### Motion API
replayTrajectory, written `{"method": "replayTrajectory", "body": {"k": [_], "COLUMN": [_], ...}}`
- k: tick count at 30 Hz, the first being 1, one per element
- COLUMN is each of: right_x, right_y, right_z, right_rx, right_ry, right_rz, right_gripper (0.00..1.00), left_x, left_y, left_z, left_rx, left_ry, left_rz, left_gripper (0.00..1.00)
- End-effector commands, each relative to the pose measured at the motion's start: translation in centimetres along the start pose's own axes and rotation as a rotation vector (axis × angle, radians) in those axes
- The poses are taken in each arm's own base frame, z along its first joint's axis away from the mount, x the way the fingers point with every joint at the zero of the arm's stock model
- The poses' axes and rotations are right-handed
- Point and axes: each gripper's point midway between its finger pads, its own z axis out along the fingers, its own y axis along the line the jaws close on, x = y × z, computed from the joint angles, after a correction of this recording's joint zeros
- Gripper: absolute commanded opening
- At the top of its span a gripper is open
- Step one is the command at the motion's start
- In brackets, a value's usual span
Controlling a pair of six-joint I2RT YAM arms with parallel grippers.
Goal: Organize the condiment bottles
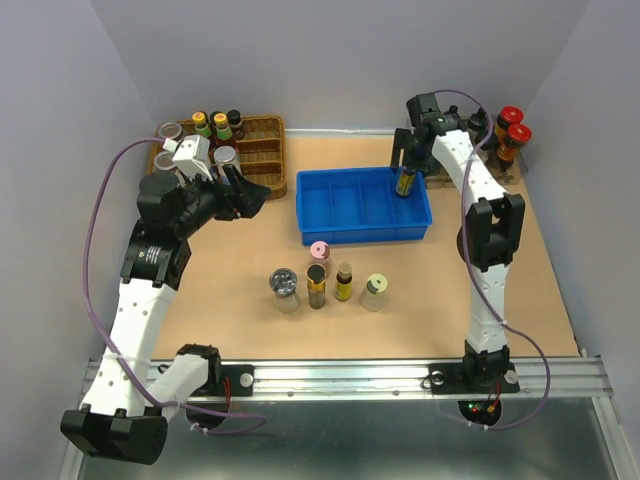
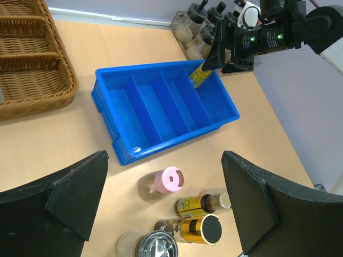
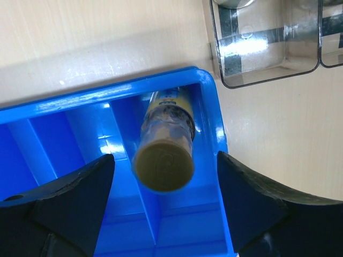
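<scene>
My right fingers [image 3: 69, 203] sit apart either side of the yellow bottle [image 3: 163, 160], clear of it; it leans in the 3 o'clock compartment of the blue bin [image 1: 360, 233]. My left fingers [image 2: 64, 198] gape wide. Another five bottles [image 1: 317, 285] stand at the bin's 6 o'clock.

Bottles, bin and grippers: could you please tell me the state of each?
Yellow bottle: capped, leaning in the bin's right-end compartment.
Blue bin: other compartments empty.
Five table bottles: upright, lidded.
Right gripper: open, straddling the yellow bottle.
Left gripper: open, empty.
</scene>
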Motion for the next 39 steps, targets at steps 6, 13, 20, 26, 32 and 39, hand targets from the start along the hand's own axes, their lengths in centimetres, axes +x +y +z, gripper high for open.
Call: {"method": "replayTrajectory", "body": {"k": [6, 13, 20, 26, 32, 39], "right_x": [-2.8, 8.9, 20.1, 23.1, 23.8, 25.4], "right_y": [-0.6, 0.8, 5.6, 6.2, 7.1, 7.7], "right_z": [-11.1, -17.2, -20.2, -19.4, -17.4, -16.2], "right_rx": [-0.112, -0.312, -0.443, -0.471, -0.45, -0.441], "right_ry": [-0.186, -0.052, 0.04, 0.011, -0.032, 0.009], "right_rz": [0.015, -0.087, -0.275, -0.28, -0.35, -0.398], "right_gripper": [0.88, 0.88, 0.89, 0.89, 0.89, 0.89], "left_x": [-1.2, -1.6, -1.5, -1.5, -1.4, -1.3], "left_y": [-1.0, -1.1, -0.9, -1.2, -1.4, -1.4], "left_z": [-0.6, -0.5, 0.4, -0.1, -0.7, -1.2], "left_rx": [0.028, 0.033, 0.044, 0.051, 0.055, 0.045], "left_ry": [-0.056, -0.079, -0.072, -0.089, -0.103, -0.104], "left_rz": [0.018, 0.009, -0.008, -0.009, -0.012, -0.009], "left_gripper": [0.99, 0.99, 0.99, 0.99, 0.99, 0.99]}}
